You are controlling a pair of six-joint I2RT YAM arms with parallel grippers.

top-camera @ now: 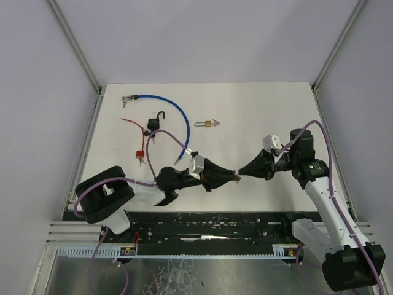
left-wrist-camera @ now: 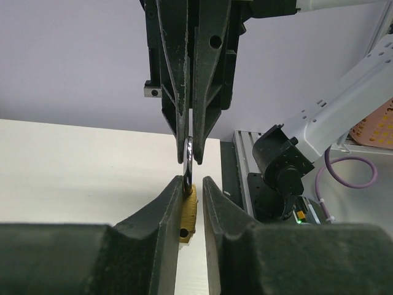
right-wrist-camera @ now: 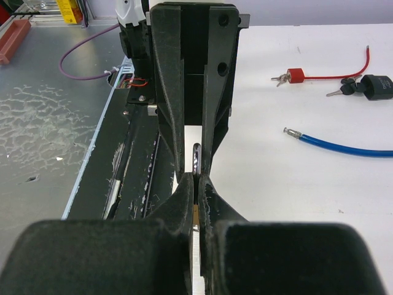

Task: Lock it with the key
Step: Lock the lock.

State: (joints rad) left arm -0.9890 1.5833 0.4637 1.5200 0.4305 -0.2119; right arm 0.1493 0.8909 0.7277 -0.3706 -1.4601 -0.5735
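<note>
The right end effector [right-wrist-camera: 196, 179] is clamped on the shackle [left-wrist-camera: 189, 152] of the small brass padlock [left-wrist-camera: 188, 212], holding it above the table on the near side of the blue cable lock [top-camera: 169, 114]. The left end effector [left-wrist-camera: 193, 184] brackets the padlock's body, its jaws slightly apart.

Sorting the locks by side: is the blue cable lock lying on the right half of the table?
No, the blue cable lock curves across the far left part of the table, beside the black padlock.
</note>
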